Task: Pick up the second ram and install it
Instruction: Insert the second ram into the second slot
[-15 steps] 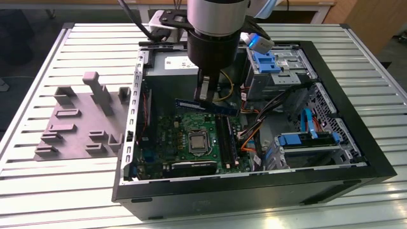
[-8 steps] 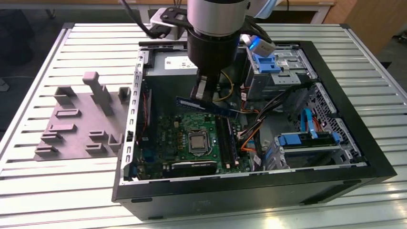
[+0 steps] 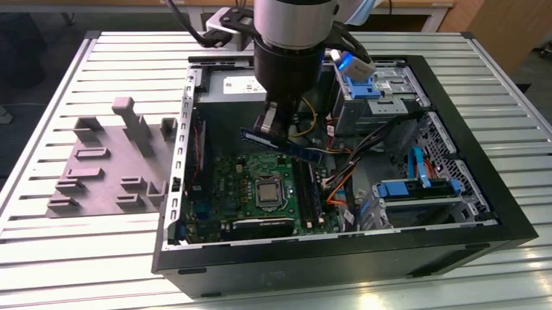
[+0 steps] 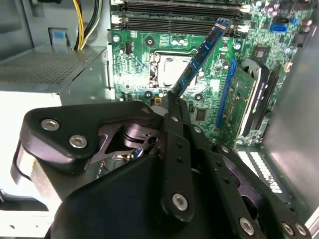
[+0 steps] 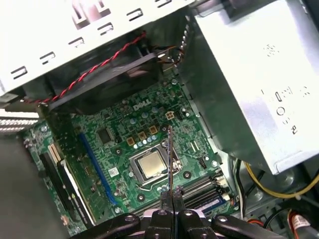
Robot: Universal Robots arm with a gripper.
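**Item:** second ram [image 3: 289,146], a thin blue-green memory stick with black chips.

**Location:** aloft inside the open computer case [image 3: 345,261], over the motherboard [image 3: 245,171]. It touches nothing but the jaws.

**Attitude:** tilted, lying across the line of the memory slots [image 3: 308,194] rather than along them. In the second wrist view the stick [image 4: 202,55] slants away from the jaws toward the slots [image 4: 184,22]. In the first wrist view it shows edge-on [image 5: 170,154] above the processor socket [image 5: 152,166].

**Holder:** gripper [image 3: 270,123], jaws clenched on the stick near its middle, with both ends jutting out free. The grasp shows in both wrist views [image 4: 172,97] [image 5: 174,196].

**Surroundings:**
- The case lies on its side on a slatted metal bench [image 3: 77,258].
- A grey moulded tray [image 3: 103,187] sits on the bench beside the case, on the exterior view's left, well apart from the stick.
- A grey power supply [image 5: 249,89] stands inside the case near the slots.

**Progress, as judged:**
- The pick-up is done, since the stick is clear of any rest and firmly held.
- It has also been brought over the board.
- Installation is outstanding, because the stick is neither lined up with a slot nor seated in one.
- A blue-green strip [image 5: 209,203] lies in the slot row in the first wrist view. It is probably a stick already fitted, though this cannot be told for certain.
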